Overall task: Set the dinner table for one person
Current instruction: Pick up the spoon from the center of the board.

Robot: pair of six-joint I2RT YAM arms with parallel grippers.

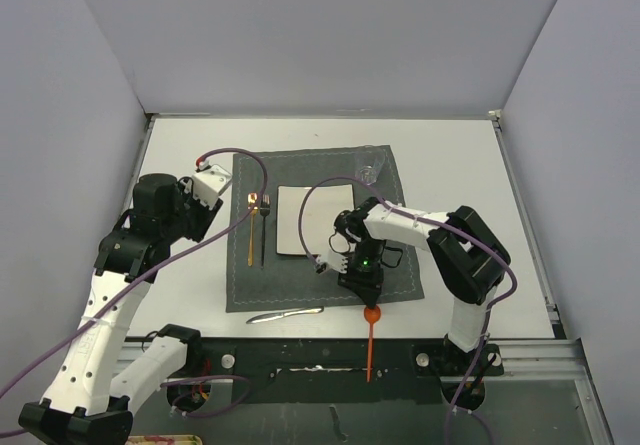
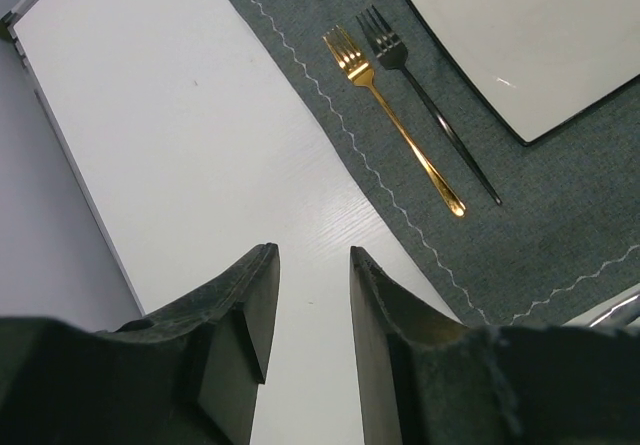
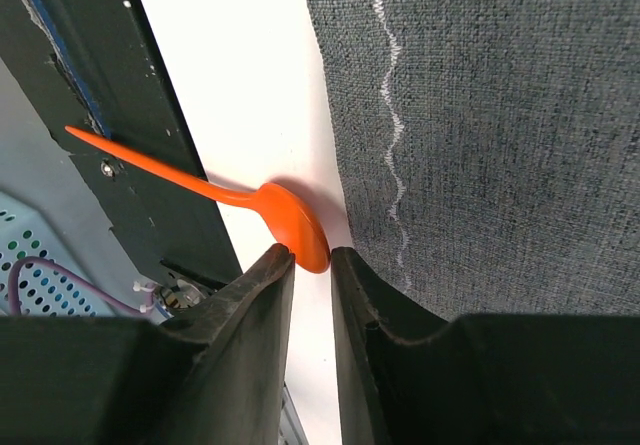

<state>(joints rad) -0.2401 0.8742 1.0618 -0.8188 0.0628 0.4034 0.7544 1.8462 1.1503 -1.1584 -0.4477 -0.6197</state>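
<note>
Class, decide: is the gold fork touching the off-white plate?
Apart. The left wrist view shows the black fork and a strip of grey placemat lying between the gold fork and the plate.

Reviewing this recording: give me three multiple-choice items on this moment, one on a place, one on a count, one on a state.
1. Where does the orange plastic spoon lie?
A. On a plate
B. On the large white tabletop, beside the dark grey cloth placemat
C. In a glass

2. How many forks lie on the placemat?
A. Two
B. One
C. Four

3. How is the left pincer?
A. Shut on a fork
B. Shut on a knife
C. Open and empty

Answers:
1 B: its bowl rests on the white surface next to the stitched cloth edge.
2 A: a gold metal fork and a black metal fork lie side by side.
3 C: its jaws stand apart with only bare tabletop between them.
</note>
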